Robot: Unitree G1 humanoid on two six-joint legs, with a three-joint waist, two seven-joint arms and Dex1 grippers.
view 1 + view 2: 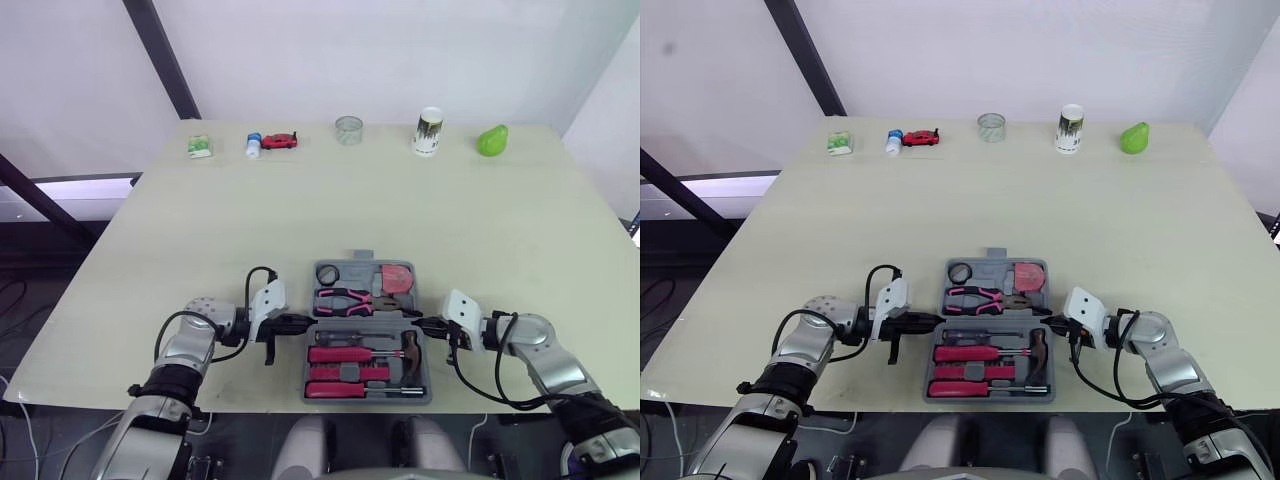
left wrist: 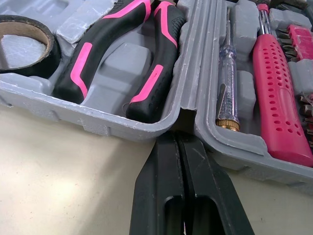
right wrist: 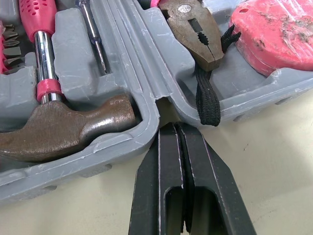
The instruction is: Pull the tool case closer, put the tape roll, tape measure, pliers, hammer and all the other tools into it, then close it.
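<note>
Tool case (image 1: 365,318) open, loaded. Left gripper (image 1: 307,321) and right gripper (image 1: 419,324), both pressed together, sit at its hinge ends. Lift your tips evenly to fold it.

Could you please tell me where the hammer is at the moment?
In the right wrist view, the hammer lies in the near half of the open tool case, its head at the case's right end, close to the right end effector.
</note>
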